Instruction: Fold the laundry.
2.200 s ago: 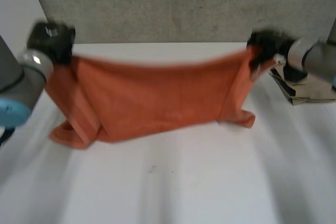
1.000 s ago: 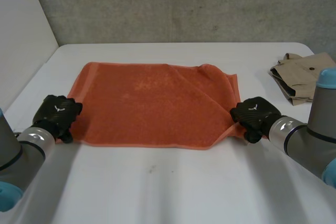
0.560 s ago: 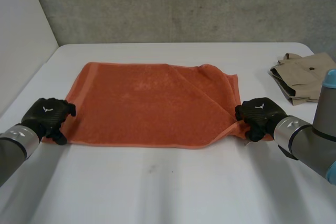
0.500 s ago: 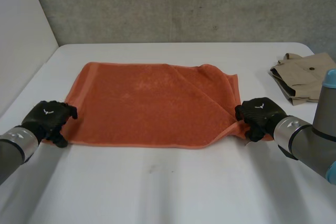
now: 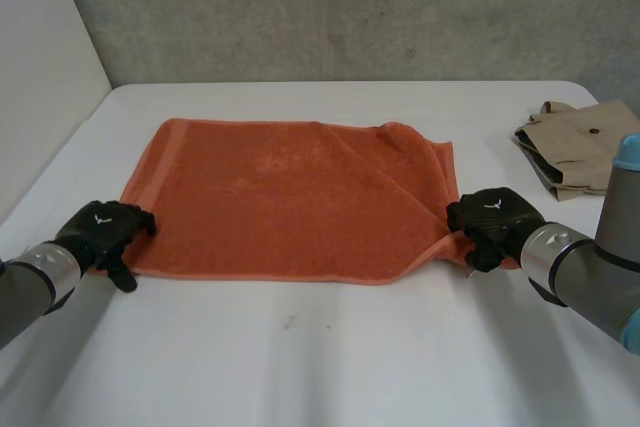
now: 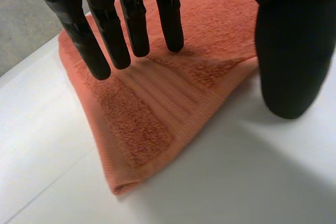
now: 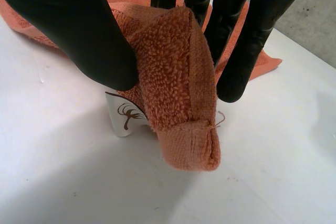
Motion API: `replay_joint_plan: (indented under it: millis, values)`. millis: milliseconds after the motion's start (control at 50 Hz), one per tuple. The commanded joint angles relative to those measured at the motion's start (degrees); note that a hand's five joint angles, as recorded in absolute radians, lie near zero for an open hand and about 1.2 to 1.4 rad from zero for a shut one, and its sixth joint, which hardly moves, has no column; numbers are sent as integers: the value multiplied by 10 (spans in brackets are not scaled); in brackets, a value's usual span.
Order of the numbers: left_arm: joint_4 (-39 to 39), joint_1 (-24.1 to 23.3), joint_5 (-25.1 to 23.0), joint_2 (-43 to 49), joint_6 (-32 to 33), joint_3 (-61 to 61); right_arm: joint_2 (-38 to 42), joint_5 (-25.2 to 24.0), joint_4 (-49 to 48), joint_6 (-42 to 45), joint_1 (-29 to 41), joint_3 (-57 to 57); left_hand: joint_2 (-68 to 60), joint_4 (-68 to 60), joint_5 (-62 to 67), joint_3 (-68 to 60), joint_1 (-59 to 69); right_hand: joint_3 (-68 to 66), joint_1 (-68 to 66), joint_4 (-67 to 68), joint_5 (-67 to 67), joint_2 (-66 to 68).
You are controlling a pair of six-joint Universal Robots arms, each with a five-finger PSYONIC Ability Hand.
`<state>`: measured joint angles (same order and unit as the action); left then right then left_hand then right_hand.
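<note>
An orange towel lies spread flat on the white table, with a slanted crease near its right end. My left hand is at the towel's near left corner. In its wrist view the fingers stand straight just above that corner, and the thumb is beside it over bare table. It is open and grips nothing. My right hand is at the near right corner. There its thumb and fingers pinch a raised bunch of towel.
A folded beige garment lies at the table's far right, behind my right arm. A white label hangs under the pinched corner. A grey wall closes the back, and the table's left edge runs close to my left arm.
The towel, held up earlier, now lies flat. My left hand has let go of its corner, straightened its fingers and slid slightly toward the near edge. The right hand keeps its pinch.
</note>
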<state>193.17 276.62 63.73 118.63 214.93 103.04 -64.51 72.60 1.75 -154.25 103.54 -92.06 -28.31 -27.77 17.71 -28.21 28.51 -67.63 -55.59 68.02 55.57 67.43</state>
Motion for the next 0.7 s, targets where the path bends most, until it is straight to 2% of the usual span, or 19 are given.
replay_joint_plan:
  millis: [20,180,340,400,420,460,600,700]
  values:
    - [1,-5,20,12,0,-33,0,0,0,0,0,-5,-65,-70,71,-66,63,-124,-244,120,144,126]
    - [5,-9,24,26,0,-54,0,-1,-1,0,0,-5,-75,-80,81,-76,73,-124,-244,120,144,126]
    - [8,-21,37,36,0,-78,0,-2,-1,0,0,-5,-149,-154,155,-150,147,-124,-244,120,144,126]
    - [8,-22,46,44,0,-92,0,-2,-1,0,0,-3,-318,-324,324,-319,316,-124,-244,120,144,126]
    - [7,-22,52,46,0,-99,0,-2,0,0,0,-3,-432,-437,438,-433,430,-124,-244,120,144,126]
    - [7,-23,55,46,-2,-101,-1,-1,0,0,-1,-1,-516,-522,523,-517,514,-124,-244,120,144,126]
    - [0,-47,61,28,-3,-93,-11,1,4,3,-2,13,-517,-522,523,-518,515,-124,-244,120,144,126]
    - [-7,-45,61,-59,-5,-62,-44,6,25,11,-1,32,-517,-522,523,-518,515,-124,-244,120,144,126]
